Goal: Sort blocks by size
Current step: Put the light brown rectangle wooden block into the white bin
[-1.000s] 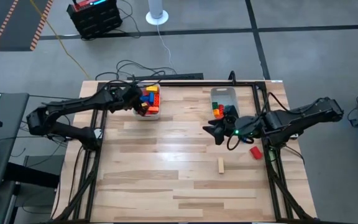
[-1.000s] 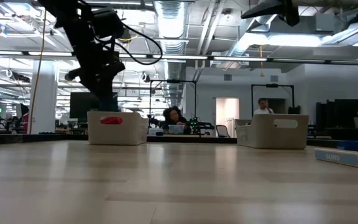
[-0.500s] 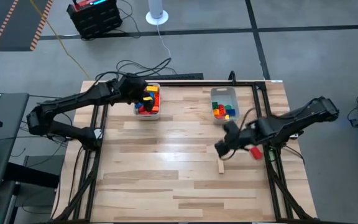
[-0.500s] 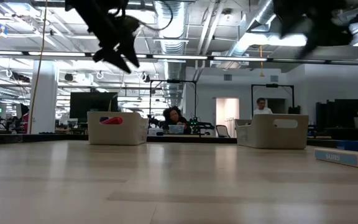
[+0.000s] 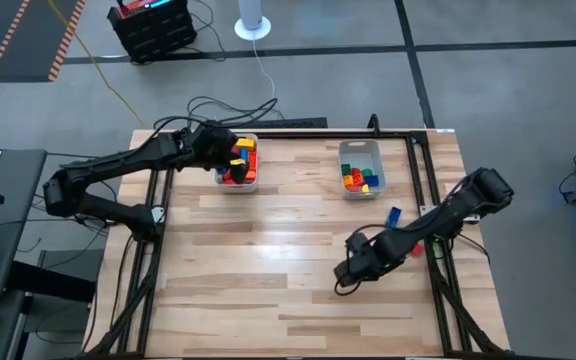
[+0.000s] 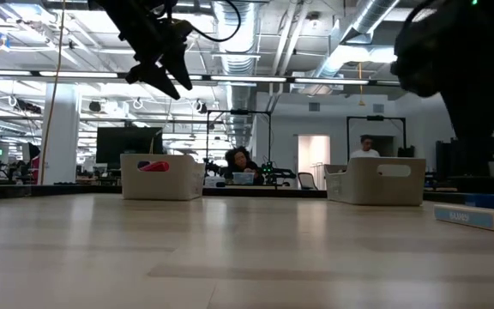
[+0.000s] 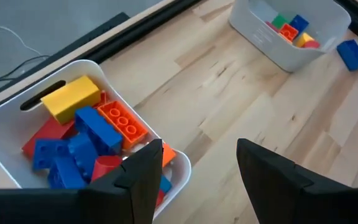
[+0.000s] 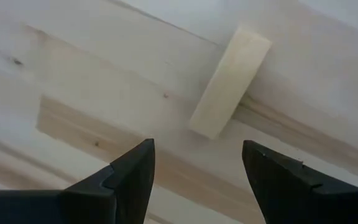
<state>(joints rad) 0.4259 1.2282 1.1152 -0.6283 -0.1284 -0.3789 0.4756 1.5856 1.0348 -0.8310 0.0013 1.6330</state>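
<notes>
1. Over the table's (image 5: 268,300) near-right part, I am hovering my right claw (image 8: 194,165), fingers spread, empty.
2. The tan block (image 8: 230,81) is lying just ahead, long axis pointing away; my left claw (image 7: 194,168), spread, is waiting far off over its bin (image 7: 17,112).

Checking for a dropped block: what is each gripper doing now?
Left gripper: open, empty, over the left bin.
Right gripper: open, empty, over the tan block.

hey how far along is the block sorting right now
Mostly done: both clear plastic bins hold coloured bricks. In hand: the right gripper, open, hovers over the tan bar block on the table. Left: that bar and loose blue and red bricks. The left gripper is open, empty, over its bin.
</notes>
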